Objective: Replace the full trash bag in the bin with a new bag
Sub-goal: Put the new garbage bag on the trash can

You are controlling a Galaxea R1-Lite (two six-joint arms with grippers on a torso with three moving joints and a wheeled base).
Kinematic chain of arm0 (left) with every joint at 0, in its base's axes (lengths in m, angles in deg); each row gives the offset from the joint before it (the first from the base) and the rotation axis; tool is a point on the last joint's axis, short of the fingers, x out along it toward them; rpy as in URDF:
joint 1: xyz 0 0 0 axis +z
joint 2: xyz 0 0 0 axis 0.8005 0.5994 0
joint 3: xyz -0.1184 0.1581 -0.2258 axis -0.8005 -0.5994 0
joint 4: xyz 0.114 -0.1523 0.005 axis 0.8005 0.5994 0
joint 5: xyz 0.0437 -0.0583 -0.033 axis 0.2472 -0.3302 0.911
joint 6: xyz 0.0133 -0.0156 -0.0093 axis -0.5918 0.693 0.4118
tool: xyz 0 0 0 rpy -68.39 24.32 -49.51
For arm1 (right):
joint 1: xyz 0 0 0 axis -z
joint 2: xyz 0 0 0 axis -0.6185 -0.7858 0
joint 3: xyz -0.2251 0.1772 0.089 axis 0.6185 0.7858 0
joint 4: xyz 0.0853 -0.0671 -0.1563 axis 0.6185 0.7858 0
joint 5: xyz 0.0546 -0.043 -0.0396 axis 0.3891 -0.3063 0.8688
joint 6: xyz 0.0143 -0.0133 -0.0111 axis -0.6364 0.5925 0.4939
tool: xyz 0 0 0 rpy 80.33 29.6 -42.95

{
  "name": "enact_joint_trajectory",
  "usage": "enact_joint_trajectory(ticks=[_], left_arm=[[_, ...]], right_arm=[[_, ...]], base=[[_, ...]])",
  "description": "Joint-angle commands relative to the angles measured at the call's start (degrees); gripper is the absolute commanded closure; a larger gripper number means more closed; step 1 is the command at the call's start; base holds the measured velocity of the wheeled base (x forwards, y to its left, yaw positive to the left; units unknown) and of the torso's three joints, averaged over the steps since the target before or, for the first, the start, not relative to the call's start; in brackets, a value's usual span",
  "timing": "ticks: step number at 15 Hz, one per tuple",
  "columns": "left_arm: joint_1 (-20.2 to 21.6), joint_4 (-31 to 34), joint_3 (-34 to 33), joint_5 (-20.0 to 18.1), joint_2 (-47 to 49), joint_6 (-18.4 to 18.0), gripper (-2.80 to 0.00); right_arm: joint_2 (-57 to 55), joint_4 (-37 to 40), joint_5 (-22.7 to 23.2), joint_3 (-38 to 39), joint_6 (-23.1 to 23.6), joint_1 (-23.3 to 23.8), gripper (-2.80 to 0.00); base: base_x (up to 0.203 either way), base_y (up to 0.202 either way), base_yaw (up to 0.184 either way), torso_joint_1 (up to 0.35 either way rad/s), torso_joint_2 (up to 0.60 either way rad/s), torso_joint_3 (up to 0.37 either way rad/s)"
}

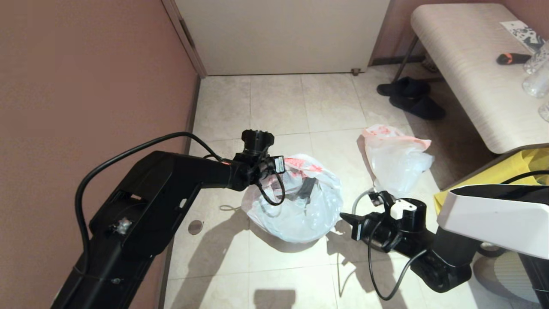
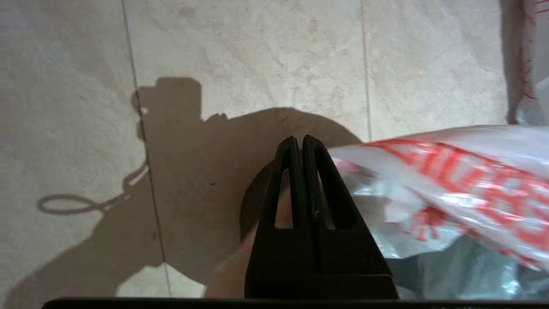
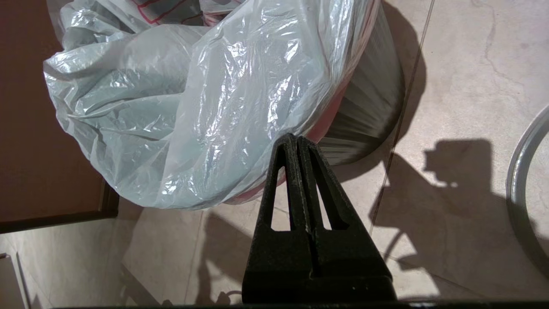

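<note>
The bin [image 3: 369,107] stands mid-floor, and its grey ribbed wall shows below the new bag [image 1: 296,206]. That bag is thin and white with red print, draped over the bin's mouth and hanging down its sides. My left gripper [image 2: 301,139] is shut, pointing down at the bin's left edge [image 2: 251,206], with the bag's printed edge [image 2: 450,171] right beside it. My right gripper [image 1: 343,216] is low at the bin's right side, shut, its tips [image 3: 297,138] against the bag's hanging pink hem. Nothing shows between either pair of fingers. The grey hoop [image 3: 517,180] lies on the floor apart from the bin.
A second, puffed white bag [image 1: 394,159] sits on the tiles behind my right arm. Dark slippers [image 1: 411,98] lie under a bench [image 1: 467,64] at the far right. A yellow bag [image 1: 514,169] is near my right arm. The wall [image 1: 85,86] runs along the left, with a floor drain [image 1: 195,226] near it.
</note>
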Motion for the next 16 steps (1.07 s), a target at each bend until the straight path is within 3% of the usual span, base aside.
enact_joint_trajectory(ticks=[1,6,9,11,16], left_arm=[[-0.11,0.04,-0.02,0.06,1.10,0.11,0.00],[-0.03,1.45,-0.71,0.08,1.21,0.44,0.00],[-0.47,8.49,-2.34,0.23,-1.53,2.20,0.00],[-1.18,12.23,-5.05,0.27,-2.69,4.09,0.00],[-1.44,12.57,-10.66,0.24,-6.51,4.57,0.00]], right_arm=[[-0.20,-0.42,0.12,-0.03,-0.07,-0.03,0.00],[0.15,-1.31,0.21,-0.03,-0.25,0.41,0.00],[0.55,-1.77,0.56,0.06,-2.04,1.17,0.00],[2.59,-3.28,4.36,0.42,-7.45,3.07,0.00],[6.44,-3.69,7.62,3.42,-8.14,3.41,0.00]], base=[[0.000,0.000,0.000,0.000,0.00,0.000],[0.000,0.000,0.000,0.000,0.00,0.000],[0.000,0.000,0.000,0.000,0.00,0.000],[0.000,0.000,0.000,0.000,0.00,0.000],[0.000,0.000,0.000,0.000,0.00,0.000]])
